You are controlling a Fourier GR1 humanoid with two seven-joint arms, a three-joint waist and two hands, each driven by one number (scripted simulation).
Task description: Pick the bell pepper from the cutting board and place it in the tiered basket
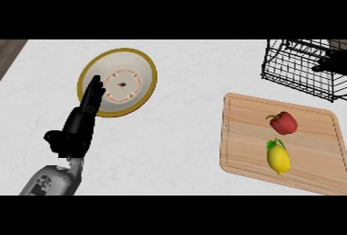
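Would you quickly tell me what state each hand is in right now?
Left hand: open, fingers straight, holding nothing, reaching over the plate's edge.
Right hand: only partly in view at the right edge, its black fingers by the wire basket.

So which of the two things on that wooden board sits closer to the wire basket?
The red bell pepper. It lies on the cutting board on the side towards the black tiered basket; the yellow lemon lies below it, farther from the basket.

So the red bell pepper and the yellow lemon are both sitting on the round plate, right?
Not quite. The head view shows the red bell pepper and the yellow lemon both sitting on the wooden cutting board, not on the round plate, which lies apart at the left.
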